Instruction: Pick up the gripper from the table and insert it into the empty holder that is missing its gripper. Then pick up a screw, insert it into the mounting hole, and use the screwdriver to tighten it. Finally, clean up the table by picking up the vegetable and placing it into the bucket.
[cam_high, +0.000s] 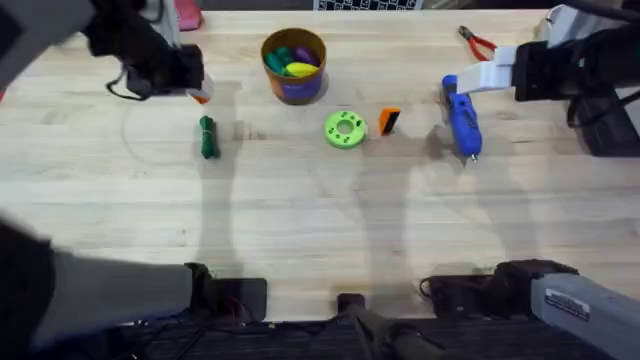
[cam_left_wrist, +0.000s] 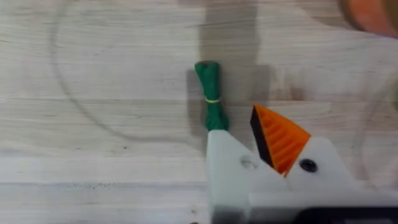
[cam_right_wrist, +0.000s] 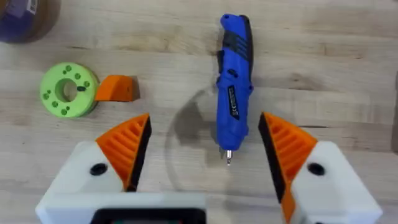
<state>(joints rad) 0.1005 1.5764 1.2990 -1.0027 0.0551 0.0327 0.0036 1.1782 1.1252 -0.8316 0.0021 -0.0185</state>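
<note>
I see R gripper (cam_right_wrist: 199, 152) w/ fingers spread above screwdriver (cam_right_wrist: 233, 87); orange fingertip (cam_right_wrist: 117, 88) beside green disc (cam_right_wrist: 68, 89). L claw: can't tell.

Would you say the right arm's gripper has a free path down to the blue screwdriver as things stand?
Probably yes. The right gripper hangs open above the screwdriver, which lies flat on bare table. The loose orange gripper and green disc lie well off to one side.

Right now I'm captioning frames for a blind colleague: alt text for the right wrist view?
A blue screwdriver lies on the wooden table between the open right gripper. Off to one side, a small orange fingertip piece lies beside a green disc.
</note>
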